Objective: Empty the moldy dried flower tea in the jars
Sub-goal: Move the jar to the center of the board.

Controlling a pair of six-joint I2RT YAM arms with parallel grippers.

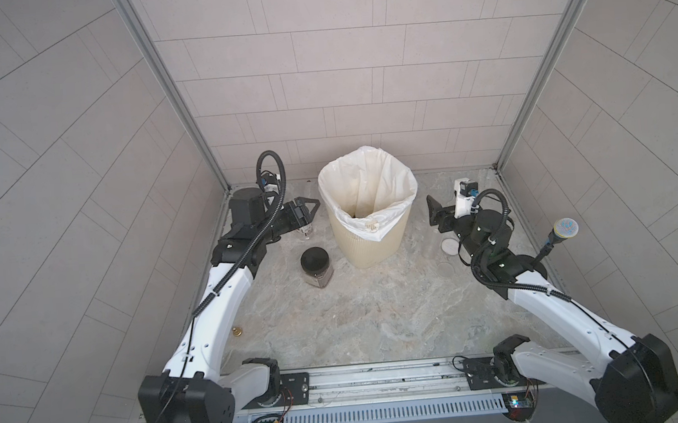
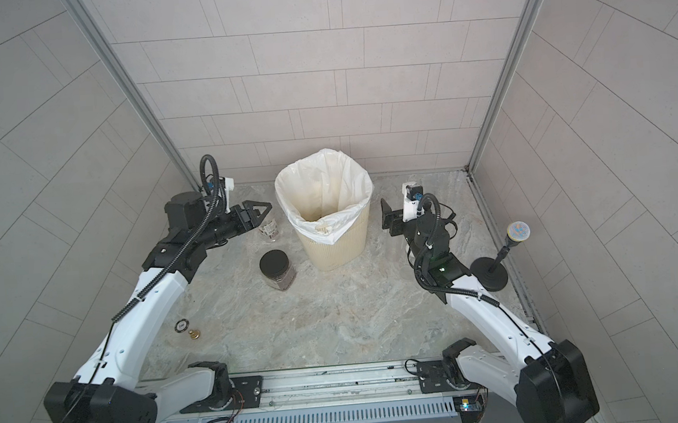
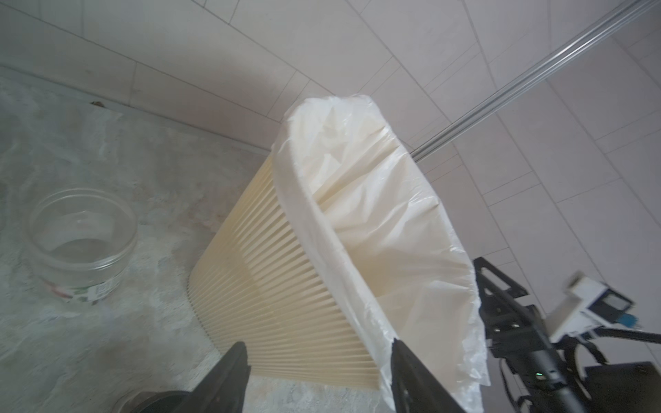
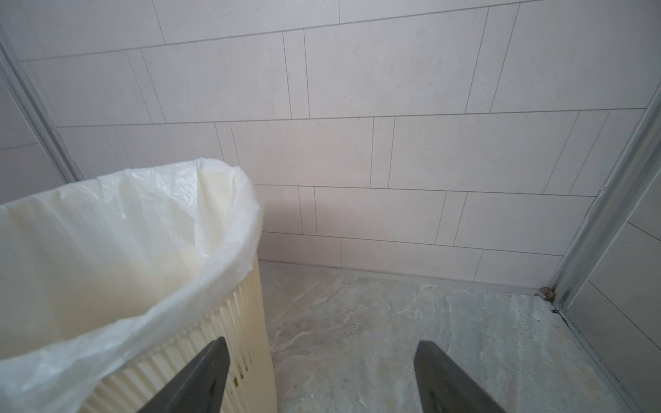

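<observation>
Marbled grey stone is spreading across the tabletop [image 1: 377,320] we are looking down on, with pale tiled walls closing it in on three sides. We are seeing the cream ribbed bin [image 1: 373,251], lined in white, standing near the back wall. Just in front of it, toward the left arm, the black-lidded jar [image 1: 315,263] is standing upright and closed, the moldy dried flower tea [image 1: 321,280] showing dark through its wall. The labelled jar [image 3: 80,246] is standing lidless beside the bin, looking clear inside, under the left arm's wrist. The left gripper [image 1: 313,206] is hovering above it with its jaws spread wide and nothing between them. Across the bin, the right gripper [image 4: 322,348] is pointing past the bin's side, jaws likewise gaping and empty, and a white lid [image 1: 450,246] is lying by that arm.
</observation>
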